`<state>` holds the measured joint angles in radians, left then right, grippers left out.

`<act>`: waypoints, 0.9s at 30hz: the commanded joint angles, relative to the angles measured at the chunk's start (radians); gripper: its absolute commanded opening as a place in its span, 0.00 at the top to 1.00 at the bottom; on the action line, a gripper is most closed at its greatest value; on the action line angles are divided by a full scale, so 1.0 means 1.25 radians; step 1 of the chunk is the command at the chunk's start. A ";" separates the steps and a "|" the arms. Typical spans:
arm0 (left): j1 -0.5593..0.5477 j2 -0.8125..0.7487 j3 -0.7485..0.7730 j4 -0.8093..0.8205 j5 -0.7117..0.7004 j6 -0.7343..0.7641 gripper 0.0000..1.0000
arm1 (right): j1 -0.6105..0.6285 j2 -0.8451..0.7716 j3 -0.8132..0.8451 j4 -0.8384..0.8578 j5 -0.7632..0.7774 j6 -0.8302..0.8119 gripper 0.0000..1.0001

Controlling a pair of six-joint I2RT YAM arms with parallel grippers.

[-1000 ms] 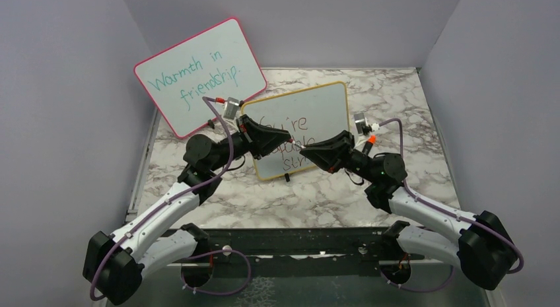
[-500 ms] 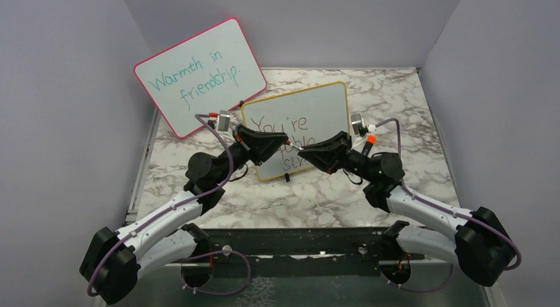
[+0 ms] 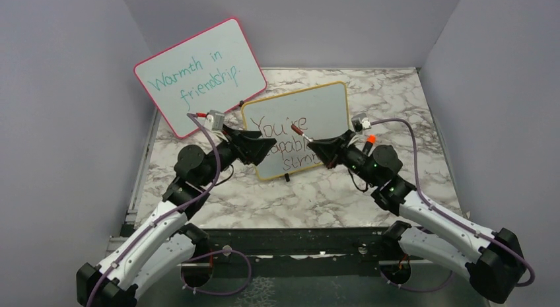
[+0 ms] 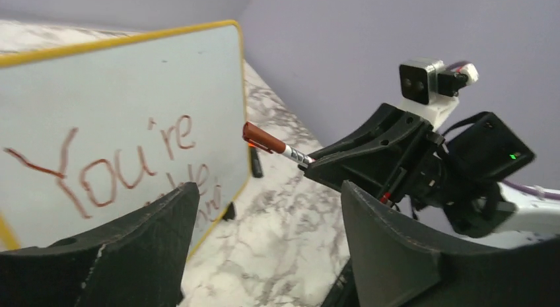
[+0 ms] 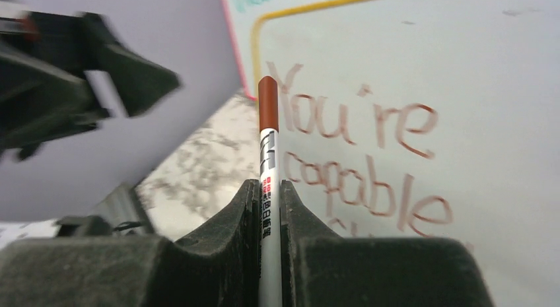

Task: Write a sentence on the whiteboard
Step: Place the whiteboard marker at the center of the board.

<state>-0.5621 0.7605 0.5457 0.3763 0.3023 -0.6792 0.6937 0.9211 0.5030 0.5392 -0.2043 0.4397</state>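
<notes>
The whiteboard (image 3: 323, 105) with a yellow frame stands tilted on the marble table, and the sentence (image 3: 282, 143) "You're capable strong" is on it in red-brown. My right gripper (image 3: 312, 144) is shut on a white marker (image 3: 301, 133) with its brown cap on, pointing up-left in front of the board. The right wrist view shows the marker (image 5: 269, 142) clamped between the fingers (image 5: 231, 214), with the sentence (image 5: 370, 155) behind it. My left gripper (image 3: 264, 147) is open with nothing in it, just left of the marker (image 4: 271, 142). Its fingers (image 4: 139, 247) frame the whiteboard (image 4: 119, 76).
A larger pink-framed board (image 3: 198, 69) with teal writing leans at the back left, close behind the left arm. Grey walls close in the table (image 3: 396, 102) on three sides. The two grippers face each other closely in front of the yellow board.
The left gripper has opened and pulled back to the left, away from the marker. The right gripper, still holding the capped marker, has shifted a little and tilted it upward.
</notes>
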 commanded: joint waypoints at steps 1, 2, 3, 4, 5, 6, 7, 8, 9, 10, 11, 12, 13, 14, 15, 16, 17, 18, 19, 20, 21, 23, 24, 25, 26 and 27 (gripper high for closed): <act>0.005 -0.069 0.075 -0.249 -0.207 0.204 0.17 | -0.001 -0.044 0.050 -0.314 0.350 -0.066 0.99; 0.005 -0.081 0.075 -0.266 -0.231 0.227 0.14 | -0.001 -0.045 0.056 -0.357 0.414 -0.064 0.99; 0.005 -0.092 0.074 -0.280 -0.268 0.251 0.12 | -0.002 -0.042 0.059 -0.393 0.481 -0.060 0.99; 0.005 -0.103 0.073 -0.295 -0.295 0.272 0.10 | -0.002 -0.037 0.062 -0.424 0.544 -0.052 0.99; 0.005 -0.111 0.070 -0.309 -0.318 0.290 0.09 | -0.002 -0.029 0.063 -0.461 0.604 -0.041 1.00; 0.005 -0.117 0.070 -0.329 -0.348 0.306 0.06 | -0.004 -0.021 0.063 -0.486 0.662 -0.030 1.00; 0.005 -0.120 0.071 -0.350 -0.380 0.313 0.05 | -0.007 -0.014 0.063 -0.507 0.708 -0.021 1.00; 0.005 -0.120 0.074 -0.372 -0.414 0.319 0.03 | -0.014 -0.008 0.061 -0.524 0.750 -0.011 0.99; 0.005 -0.117 0.079 -0.396 -0.448 0.326 0.01 | -0.026 -0.002 0.058 -0.532 0.777 -0.006 0.99; 0.005 -0.113 0.081 -0.412 -0.473 0.331 0.01 | -0.048 0.004 0.054 -0.535 0.785 -0.001 1.00; 0.005 -0.109 0.082 -0.423 -0.494 0.339 0.01 | -0.083 0.014 0.053 -0.543 0.770 0.005 1.00; 0.005 -0.105 0.080 -0.429 -0.507 0.346 0.01 | -0.123 0.025 0.057 -0.553 0.744 0.014 1.00; 0.007 -0.102 0.079 -0.433 -0.515 0.351 0.01 | -0.166 0.035 0.056 -0.555 0.715 0.021 0.99; 0.013 -0.101 0.079 -0.438 -0.513 0.355 0.01 | -0.204 0.045 0.052 -0.551 0.694 0.023 0.99; 0.020 -0.101 0.079 -0.443 -0.509 0.358 0.01 | -0.235 0.053 0.046 -0.541 0.677 0.023 0.99; 0.028 -0.103 0.078 -0.444 -0.507 0.362 0.01 | -0.262 0.066 0.041 -0.534 0.660 0.026 1.00; 0.037 -0.107 0.074 -0.443 -0.508 0.367 0.01 | -0.283 0.076 0.035 -0.526 0.648 0.028 0.99; 0.049 -0.110 0.073 -0.443 -0.509 0.366 0.01 | -0.302 0.087 0.029 -0.517 0.641 0.029 0.99; 0.063 -0.115 0.073 -0.446 -0.509 0.361 0.01 | -0.320 0.106 0.025 -0.512 0.636 0.033 1.00; 0.084 -0.120 0.070 -0.446 -0.506 0.354 0.01 | -0.351 0.125 0.025 -0.511 0.620 0.039 1.00; 0.101 -0.128 0.067 -0.442 -0.500 0.346 0.01 | -0.378 0.143 0.024 -0.511 0.595 0.046 0.99; 0.136 -0.141 0.055 -0.435 -0.481 0.333 0.01 | -0.413 0.176 0.022 -0.500 0.563 0.050 1.00; 0.154 -0.145 0.052 -0.435 -0.470 0.330 0.01 | -0.424 0.192 0.024 -0.501 0.557 0.055 0.99; 0.165 -0.147 0.051 -0.435 -0.462 0.329 0.01 | -0.429 0.205 0.024 -0.500 0.553 0.057 0.99; 0.171 -0.150 0.051 -0.437 -0.459 0.329 0.01 | -0.433 0.217 0.024 -0.497 0.553 0.058 0.98; 0.172 -0.153 0.052 -0.439 -0.458 0.329 0.01 | -0.440 0.229 0.026 -0.498 0.550 0.059 0.96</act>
<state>-0.3790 0.5922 0.6201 -0.1680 -0.2867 -0.2573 0.1677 1.1652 0.5449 -0.0990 0.5331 0.4824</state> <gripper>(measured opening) 0.990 0.166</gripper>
